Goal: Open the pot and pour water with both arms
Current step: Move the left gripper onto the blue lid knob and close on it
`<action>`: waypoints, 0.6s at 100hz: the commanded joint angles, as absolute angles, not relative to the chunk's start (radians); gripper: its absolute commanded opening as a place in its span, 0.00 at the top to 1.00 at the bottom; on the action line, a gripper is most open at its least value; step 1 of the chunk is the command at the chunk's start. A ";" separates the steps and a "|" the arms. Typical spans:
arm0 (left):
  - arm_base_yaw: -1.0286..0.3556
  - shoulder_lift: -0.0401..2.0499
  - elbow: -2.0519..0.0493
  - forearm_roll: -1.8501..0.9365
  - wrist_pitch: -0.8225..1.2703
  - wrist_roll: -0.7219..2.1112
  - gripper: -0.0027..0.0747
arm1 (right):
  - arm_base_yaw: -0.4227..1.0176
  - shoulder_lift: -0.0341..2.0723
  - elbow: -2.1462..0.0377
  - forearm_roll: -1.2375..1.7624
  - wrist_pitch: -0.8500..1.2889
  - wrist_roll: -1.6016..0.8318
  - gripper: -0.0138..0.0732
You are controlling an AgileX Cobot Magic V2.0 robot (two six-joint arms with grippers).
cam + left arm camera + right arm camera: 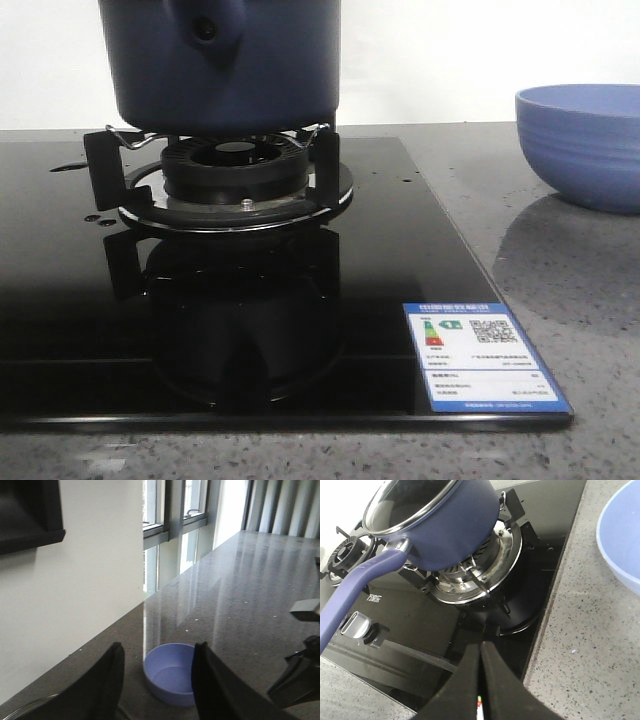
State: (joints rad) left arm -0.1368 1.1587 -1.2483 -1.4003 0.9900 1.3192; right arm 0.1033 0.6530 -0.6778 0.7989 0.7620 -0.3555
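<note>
The dark navy pot (225, 60) sits on the gas burner (235, 180), its stubby handle socket with a round hole facing the front camera. In the right wrist view the pot (450, 527) carries a glass lid (405, 502) with a metal rim, and a long blue handle (355, 587) sticks out. My right gripper (481, 646) is shut and empty, hovering above the stove's corner, apart from the pot. My left gripper (159, 647) is open and empty, high above the counter. Neither gripper shows in the front view.
A lighter blue bowl (585, 145) stands on the grey counter right of the black glass stove (420, 260); it also shows in the left wrist view (170, 672) and the right wrist view (625, 540). A stove knob (355, 625) and second burner (342, 555) lie beyond.
</note>
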 commanded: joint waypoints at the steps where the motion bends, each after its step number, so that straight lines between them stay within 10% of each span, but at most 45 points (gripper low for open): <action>1: -0.103 1.153 -1.206 -1.534 1.010 1.469 0.56 | 0.105 0.660 -0.712 0.838 0.729 -0.371 0.92; 22: -0.098 1.208 -1.146 -1.563 0.960 1.573 0.30 | 0.105 0.660 -0.712 0.830 0.749 -0.371 0.92; 60: -0.100 1.342 -1.146 -1.645 0.959 1.931 0.30 | 0.105 0.660 -0.712 0.794 0.754 -0.372 0.92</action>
State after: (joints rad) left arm -0.1004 1.3418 -1.1204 -1.5456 0.9276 1.8457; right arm 0.1033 0.6530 -0.6778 0.7748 0.7874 -0.3578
